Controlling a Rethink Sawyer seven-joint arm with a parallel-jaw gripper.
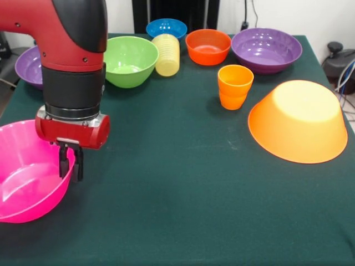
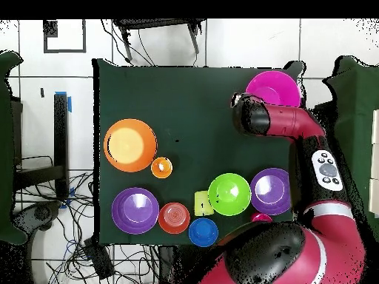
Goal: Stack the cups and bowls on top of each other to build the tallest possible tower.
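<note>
My gripper [image 1: 71, 163] stands at the right rim of the large pink bowl [image 1: 25, 180], one finger inside and one outside, shut on the rim. The bowl sits upright at the table's front left; it also shows in the overhead view [image 2: 274, 87]. The large orange bowl [image 1: 298, 122] lies upside down at the right. The orange cup [image 1: 235, 86] stands upright beside it. The ribbed yellow cup [image 1: 167, 54] lies on its side by the green bowl [image 1: 130, 60]. The red cup is hidden in the front view.
Along the far side stand a purple bowl [image 1: 266, 50], an orange-red bowl [image 1: 208, 46], a small blue bowl [image 1: 166, 27] and a second purple bowl [image 1: 28, 66] behind my arm. Dark green cloth [image 1: 177, 183] covers the table. Cables hang off the right edge.
</note>
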